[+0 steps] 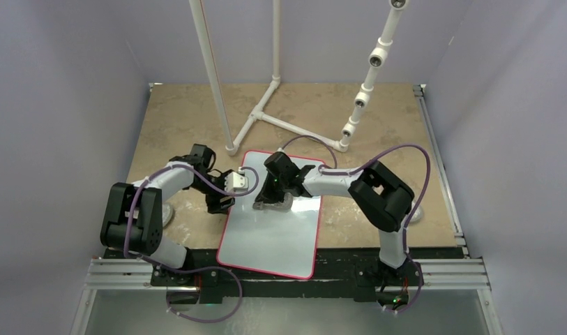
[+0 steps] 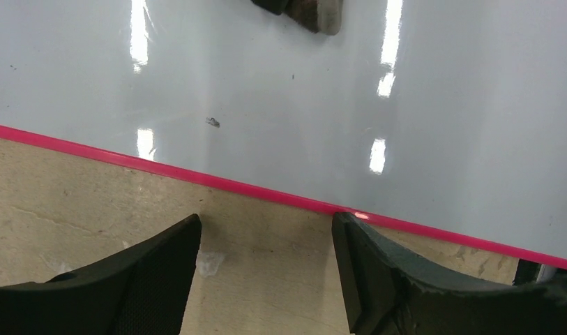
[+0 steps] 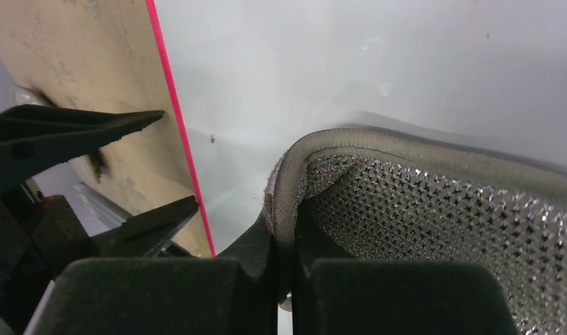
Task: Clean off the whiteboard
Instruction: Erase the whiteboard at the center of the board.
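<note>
The whiteboard (image 1: 273,230), glossy white with a red border, lies flat on the table between the arms. It shows no writing, only a tiny dark speck (image 2: 213,123). My right gripper (image 1: 275,199) is shut on the edge of a grey-silver mesh pad (image 1: 272,204), which rests on the board's upper middle part. In the right wrist view the pad (image 3: 434,209) fills the lower right, pinched between the jaws of my right gripper (image 3: 286,230). My left gripper (image 1: 228,199) is open and empty at the board's left edge, over bare table (image 2: 266,223).
A white pipe frame (image 1: 266,112) stands on the table behind the board. A jointed white post (image 1: 367,84) rises at the back right. Metal rails (image 1: 448,174) run along the right and near edges. Purple cables loop over both arms.
</note>
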Motion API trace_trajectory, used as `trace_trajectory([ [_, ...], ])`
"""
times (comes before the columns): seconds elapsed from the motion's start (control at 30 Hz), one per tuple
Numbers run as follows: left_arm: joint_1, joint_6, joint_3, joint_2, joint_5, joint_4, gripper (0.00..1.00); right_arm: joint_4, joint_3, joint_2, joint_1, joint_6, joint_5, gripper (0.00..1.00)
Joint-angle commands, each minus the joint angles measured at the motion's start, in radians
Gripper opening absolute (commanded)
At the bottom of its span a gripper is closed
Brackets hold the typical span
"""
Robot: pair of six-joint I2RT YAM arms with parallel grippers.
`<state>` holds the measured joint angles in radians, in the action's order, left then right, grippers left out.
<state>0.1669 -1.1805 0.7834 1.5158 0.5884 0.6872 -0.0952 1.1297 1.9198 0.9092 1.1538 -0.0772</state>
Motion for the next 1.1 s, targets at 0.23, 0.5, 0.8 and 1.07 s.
trace_trajectory([
  [0.23, -0.004, -0.208, 0.03, -0.064, 0.111, 0.203, 0.69, 0.0, -0.04, 0.048, -0.017, 0.077, -0.04, 0.0],
  [0.5, 0.033, -0.282, -0.084, -0.077, 0.017, 0.112, 0.64, 0.013, 0.051, 0.1, -0.023, 0.062, -0.059, 0.0],
  [0.8, 0.101, -0.281, -0.13, -0.018, -0.133, 0.041, 0.55, -0.032, 0.166, 0.148, -0.016, 0.098, -0.021, 0.0],
  [1.07, 0.112, -0.27, -0.113, -0.062, -0.116, 0.059, 0.53, -0.134, 0.453, 0.35, 0.008, 0.066, -0.045, 0.0],
])
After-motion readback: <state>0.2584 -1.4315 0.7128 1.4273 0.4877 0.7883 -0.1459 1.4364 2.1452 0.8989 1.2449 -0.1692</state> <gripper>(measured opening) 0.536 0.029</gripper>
